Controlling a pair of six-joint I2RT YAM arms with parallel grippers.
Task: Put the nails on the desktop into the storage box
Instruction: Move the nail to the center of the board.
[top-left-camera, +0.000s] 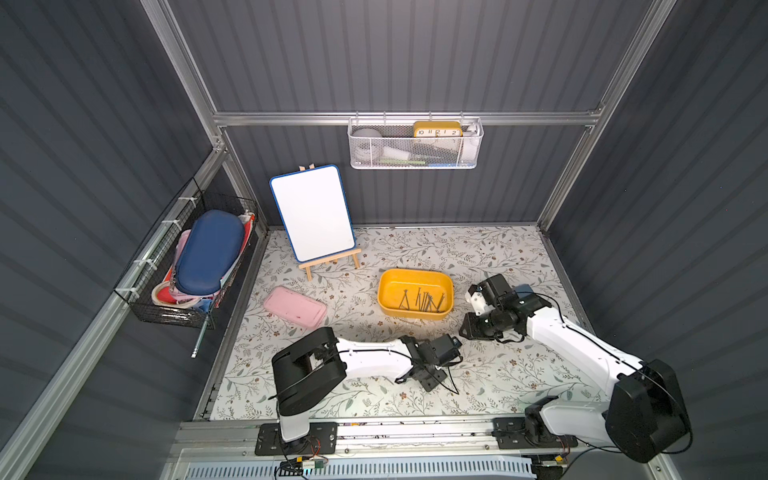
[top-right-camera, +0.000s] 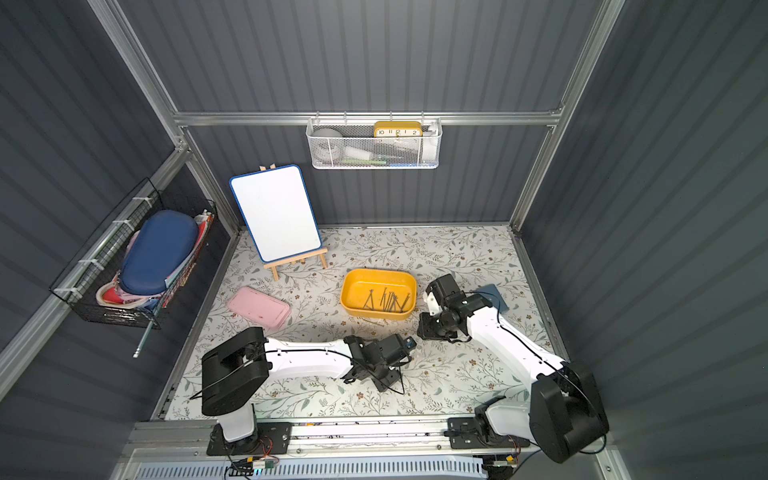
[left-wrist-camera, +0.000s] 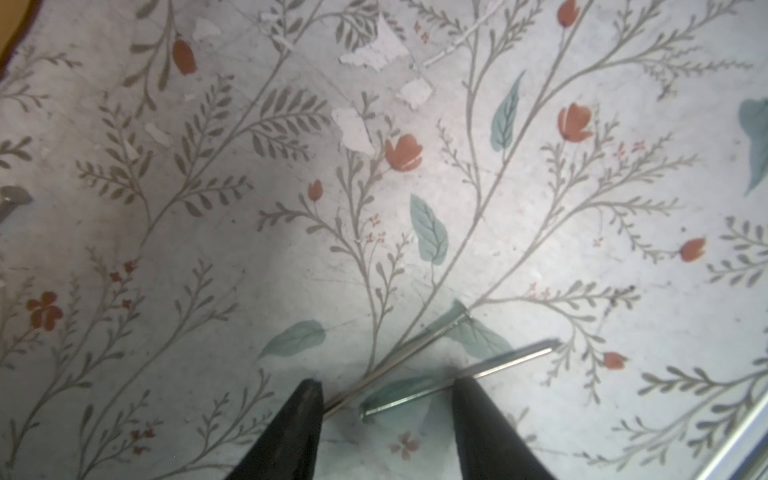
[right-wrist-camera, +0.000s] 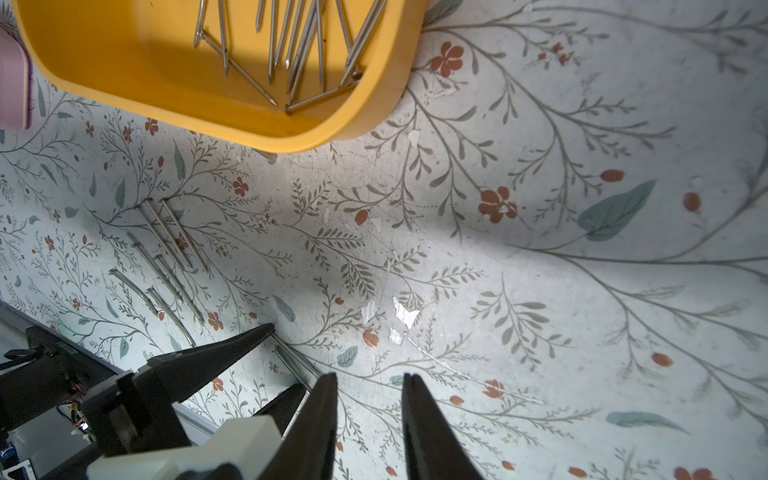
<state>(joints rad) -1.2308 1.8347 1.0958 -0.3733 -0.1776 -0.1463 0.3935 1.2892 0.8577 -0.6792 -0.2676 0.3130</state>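
The yellow clock (top-left-camera: 437, 132) in the white mesh basket (top-left-camera: 415, 158) shows 10, 11, 12, 1, 2. At centre in both top views, the storage box (top-left-camera: 411, 312) holds a dozen-odd nails (top-left-camera: 424, 300). The left gripper (left-wrist-camera: 386, 386) — jaws apart — straddles two loose nails (left-wrist-camera: 399, 362) on the tabletop (left-wrist-camera: 415, 187); the right gripper (right-wrist-camera: 370, 378) stands narrowly parted, empty.

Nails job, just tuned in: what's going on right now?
The left gripper is low over the desktop, jaws open astride two nails, not yet closed on them. The right gripper hangs open and empty beside the box. The box already holds a pile of nails; several loose nails lie on the desktop.
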